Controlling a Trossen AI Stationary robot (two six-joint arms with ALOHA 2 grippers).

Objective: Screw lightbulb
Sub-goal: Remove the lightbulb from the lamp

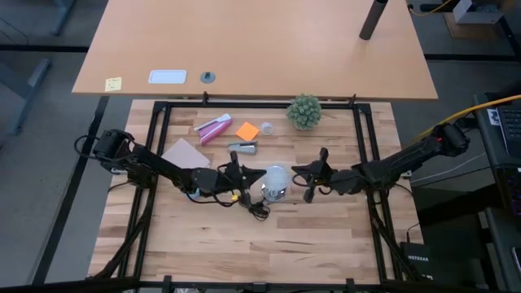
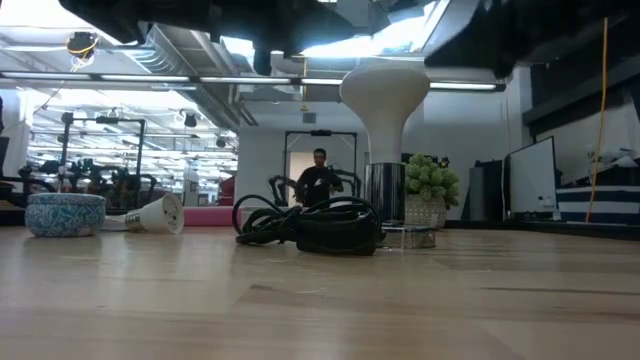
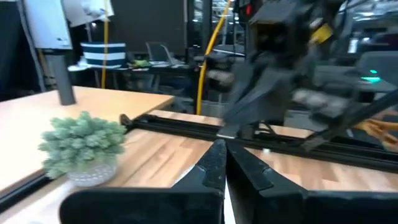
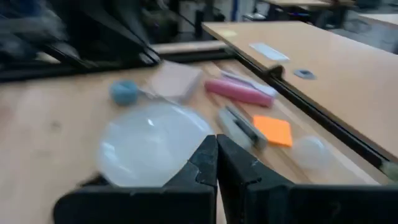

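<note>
The white lightbulb (image 1: 275,179) stands upright, dome up, with its narrow end in the shiny metal socket (image 2: 385,192) at the table's middle. In the low view its dome (image 2: 385,92) rises above the socket. The socket's black cord (image 2: 310,225) lies coiled on the table beside it. My left gripper (image 1: 251,176) hovers shut just left of the bulb, pointing level toward it. My right gripper (image 1: 296,173) hovers shut just right of it, slanting slightly down. In the right wrist view the bulb (image 4: 152,143) shows left of the shut fingertips (image 4: 216,155). The left wrist view shows my left gripper (image 3: 224,163) shut.
Behind the bulb lie a grey-silver oblong item (image 1: 242,147), an orange note (image 1: 247,130), a pink item (image 1: 213,128) and a tan pad (image 1: 186,152). A green plant ball (image 1: 304,111) stands at the back, a little right of the middle. A black frame (image 1: 260,105) borders the table. A person (image 2: 320,175) stands far off.
</note>
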